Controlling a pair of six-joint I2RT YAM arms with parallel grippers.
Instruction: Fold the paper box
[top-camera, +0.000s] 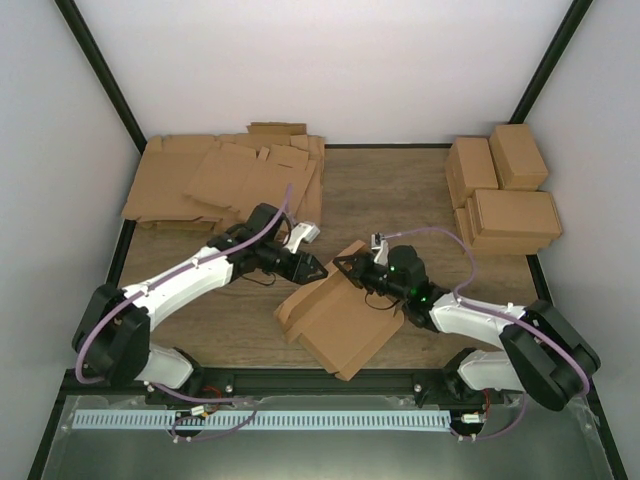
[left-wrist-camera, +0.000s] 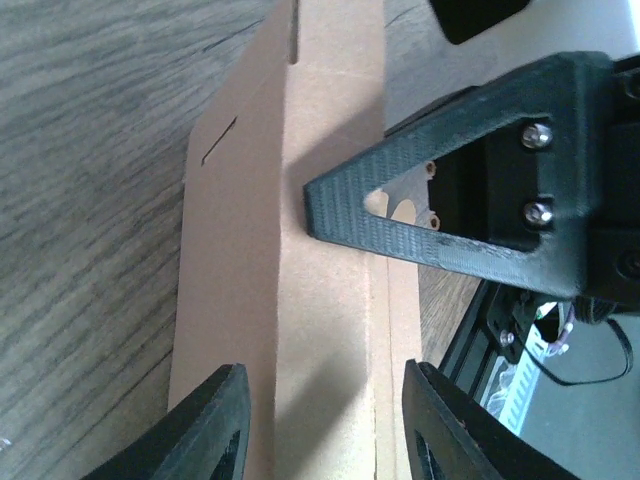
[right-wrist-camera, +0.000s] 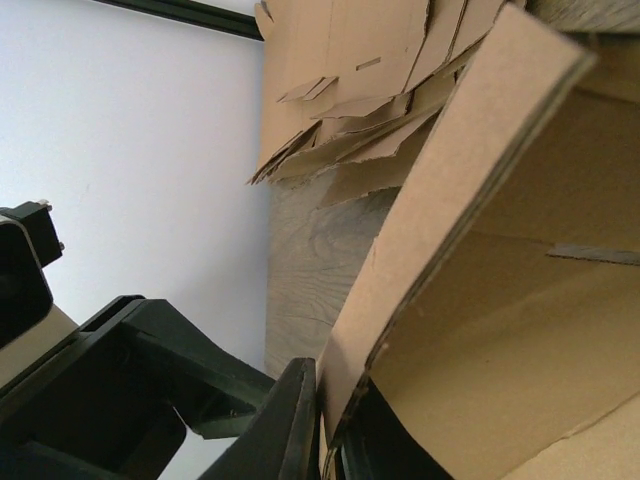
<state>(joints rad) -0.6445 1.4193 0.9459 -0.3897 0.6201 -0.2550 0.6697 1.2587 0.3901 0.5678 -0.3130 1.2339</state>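
Brown cardboard runs between the two fingers of my left gripper (left-wrist-camera: 325, 440), which stands wide apart astride a raised wall of the paper box (top-camera: 345, 325). Neither finger (left-wrist-camera: 215, 430) visibly presses the board. My right gripper (right-wrist-camera: 328, 440) is drawn narrow, pinching the edge of a raised wall at the box's far end. One right finger (left-wrist-camera: 400, 225) appears in the left wrist view as a black triangular frame with its tip against the board. The box lies askew and partly erected, with its broad flat panel on the near side and its upturned walls at the far end, where both grippers meet. Narrow slots show in the wall. Beyond the box to the far left lies a heap of flat cardboard sheets (top-camera: 215, 180), and to its far right a stack of folded boxes (top-camera: 505, 195). The right gripper's fingertips are cut off by the lower frame edge, and the box's side flaps cannot be made out.
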